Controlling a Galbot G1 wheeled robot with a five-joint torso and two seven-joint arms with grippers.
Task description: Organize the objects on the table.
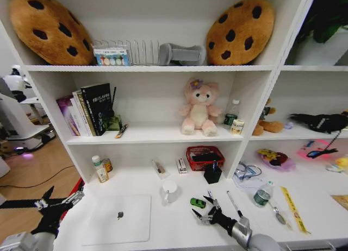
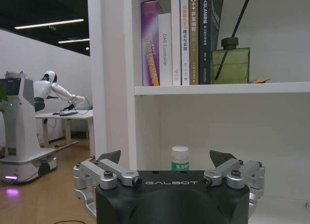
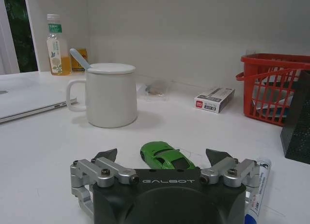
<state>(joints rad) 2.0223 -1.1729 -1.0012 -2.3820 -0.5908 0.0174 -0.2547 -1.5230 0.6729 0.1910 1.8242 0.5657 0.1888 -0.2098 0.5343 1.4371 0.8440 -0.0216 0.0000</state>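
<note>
The tiny green toy car (image 1: 198,202) (image 3: 167,156) rests on the white table (image 1: 179,229), level with the spread fingertips of my right gripper (image 1: 202,206) (image 3: 162,154), which is open and low over the desk. A blue-capped pen (image 3: 256,195) (image 1: 234,204) lies just beside that gripper. The silver laptop (image 1: 117,218) (image 3: 24,95) lies closed at the front left. Another pen (image 1: 276,214) lies farther right. My left gripper (image 1: 60,199) (image 2: 166,158) hangs open off the table's left end, facing the shelving.
A white lidded mug (image 1: 169,191) (image 3: 110,94) stands between laptop and car. Behind are a black holder (image 1: 212,173), a red basket (image 1: 205,157) and a small box (image 3: 214,99). A water bottle (image 1: 263,194) and a yellow ruler (image 1: 293,207) lie right. Bottles (image 1: 100,169) stand at the back left.
</note>
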